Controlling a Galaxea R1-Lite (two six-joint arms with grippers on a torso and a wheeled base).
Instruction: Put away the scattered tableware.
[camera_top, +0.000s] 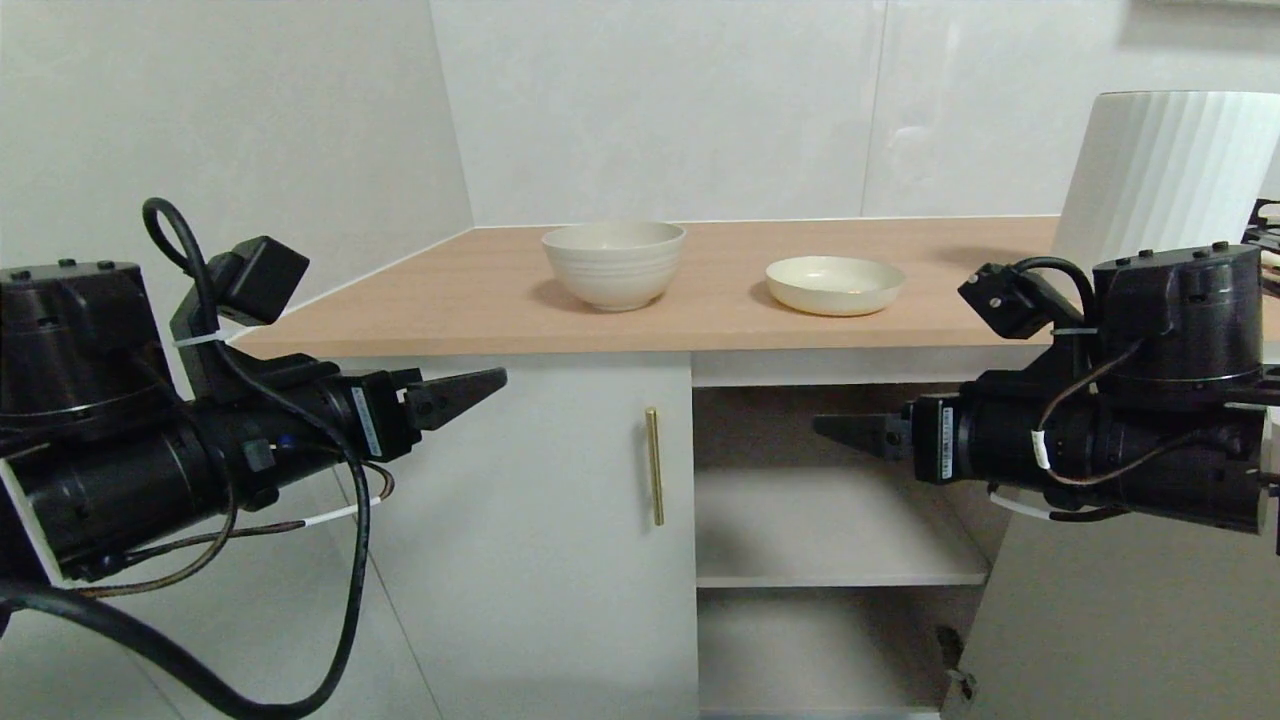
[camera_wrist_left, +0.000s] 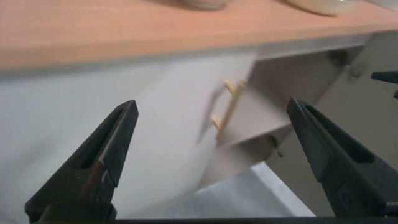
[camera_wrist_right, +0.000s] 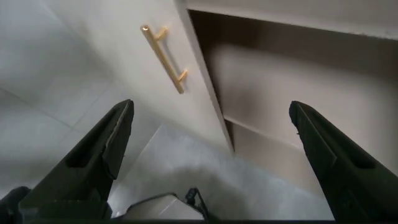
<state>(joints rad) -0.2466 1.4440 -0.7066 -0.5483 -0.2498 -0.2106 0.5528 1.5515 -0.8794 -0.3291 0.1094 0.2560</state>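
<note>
A deep cream bowl (camera_top: 613, 262) stands on the wooden countertop (camera_top: 470, 300), with a shallow cream dish (camera_top: 835, 284) to its right. My left gripper (camera_top: 492, 381) (camera_wrist_left: 211, 107) hangs open and holds nothing. It is in front of the closed cabinet door, below the counter edge and to the left of the bowl. My right gripper (camera_top: 824, 426) (camera_wrist_right: 211, 107) is open too, also holding nothing. It sits level with the open cabinet bay under the dish and points towards it.
The left cabinet door (camera_top: 540, 520) is closed and has a brass handle (camera_top: 653, 465) (camera_wrist_left: 227, 106) (camera_wrist_right: 165, 59). The right bay has bare shelves (camera_top: 830, 570), and its door (camera_top: 1100, 630) is swung open at the right. A white ribbed cylinder (camera_top: 1165, 170) stands at the counter's right end.
</note>
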